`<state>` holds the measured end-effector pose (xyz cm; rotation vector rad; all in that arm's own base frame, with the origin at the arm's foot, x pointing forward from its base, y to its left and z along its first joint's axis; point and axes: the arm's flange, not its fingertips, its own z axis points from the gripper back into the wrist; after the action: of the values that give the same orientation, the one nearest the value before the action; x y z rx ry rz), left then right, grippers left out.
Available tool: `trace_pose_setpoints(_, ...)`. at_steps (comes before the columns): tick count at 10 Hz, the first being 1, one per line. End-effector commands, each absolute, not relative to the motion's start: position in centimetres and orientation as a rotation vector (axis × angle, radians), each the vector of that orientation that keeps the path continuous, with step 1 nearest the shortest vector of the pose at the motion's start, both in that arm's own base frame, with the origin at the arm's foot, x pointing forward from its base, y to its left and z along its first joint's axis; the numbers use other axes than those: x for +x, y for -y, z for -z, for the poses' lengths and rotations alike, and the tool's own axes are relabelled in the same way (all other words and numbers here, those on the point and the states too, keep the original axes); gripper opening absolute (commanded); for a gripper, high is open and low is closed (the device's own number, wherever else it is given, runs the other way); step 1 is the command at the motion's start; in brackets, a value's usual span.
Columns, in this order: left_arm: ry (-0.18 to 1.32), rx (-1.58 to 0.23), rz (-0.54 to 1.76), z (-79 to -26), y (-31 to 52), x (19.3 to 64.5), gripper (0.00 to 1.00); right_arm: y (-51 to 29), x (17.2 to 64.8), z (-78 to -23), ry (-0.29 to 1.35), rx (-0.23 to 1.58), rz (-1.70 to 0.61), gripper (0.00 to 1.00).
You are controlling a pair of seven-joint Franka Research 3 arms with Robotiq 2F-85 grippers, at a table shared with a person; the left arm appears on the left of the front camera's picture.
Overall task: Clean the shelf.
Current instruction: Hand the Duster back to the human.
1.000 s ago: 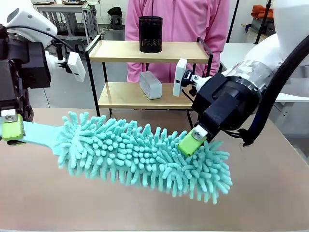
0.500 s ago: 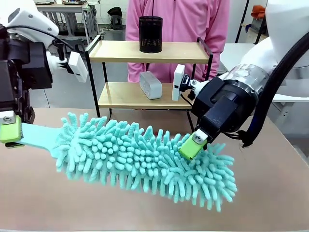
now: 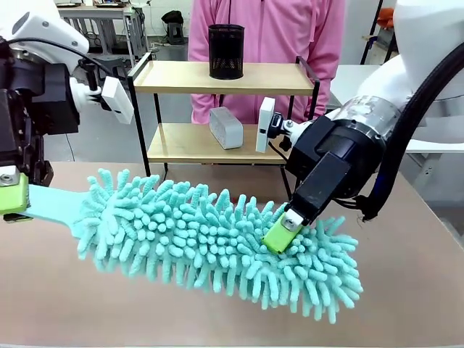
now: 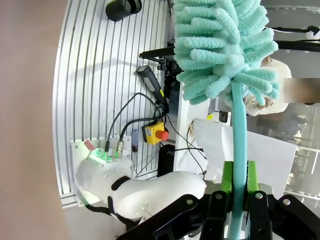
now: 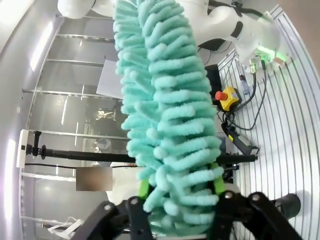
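Note:
A large teal chenille duster (image 3: 217,243) is held level over the tan table, handle at picture left. My left gripper (image 3: 13,194) is shut on the duster's flat handle (image 4: 239,145), green pads pressed on both sides. My right gripper (image 3: 284,232) is closing on the duster's fluffy head (image 5: 167,125) near its right end. Behind the duster stands the shelf (image 3: 217,77), two light wooden boards in a black frame. A black mesh cup (image 3: 225,51) sits on its top board; a grey box (image 3: 225,127) lies on the lower board.
A person in a pink top (image 3: 264,32) stands right behind the shelf. The tan tabletop (image 3: 406,290) lies under the duster. In the wrist views a yellow box with a red button (image 4: 155,134) lies on a slatted table top.
The duster's right end has tilted a little lower. The right gripper has slid down along the head. The shelf items stay put.

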<state>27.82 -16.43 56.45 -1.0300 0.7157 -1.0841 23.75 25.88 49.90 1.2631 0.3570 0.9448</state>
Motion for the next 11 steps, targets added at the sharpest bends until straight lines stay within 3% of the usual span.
trace_pose_setpoints(1, -0.691, -1.016, 1.082, -57.20, 15.81, 28.05, 0.12, -26.03, 24.06, -50.00, -0.400, 1.275, -1.006, 0.00)
trace_pose_setpoints(2, -0.688, -1.017, 1.073, -57.06, 15.81, 28.15, 0.12, -26.13, 24.05, -49.90, -0.405, 1.269, -0.999, 0.05)
trace_pose_setpoints(3, -0.683, -1.014, 1.070, -57.05, 15.83, 28.12, 0.12, -26.14, 24.04, -49.91, -0.406, 1.273, -0.999, 0.00)
trace_pose_setpoints(8, -0.692, -1.000, 1.068, -56.97, 15.95, 28.11, 0.12, -25.79, 24.45, -49.45, -0.418, 1.289, -0.976, 0.00)
trace_pose_setpoints(11, -0.677, -0.989, 1.083, -57.30, 15.91, 28.12, 0.97, -25.62, 24.51, -49.59, -0.409, 1.285, -0.976, 0.00)
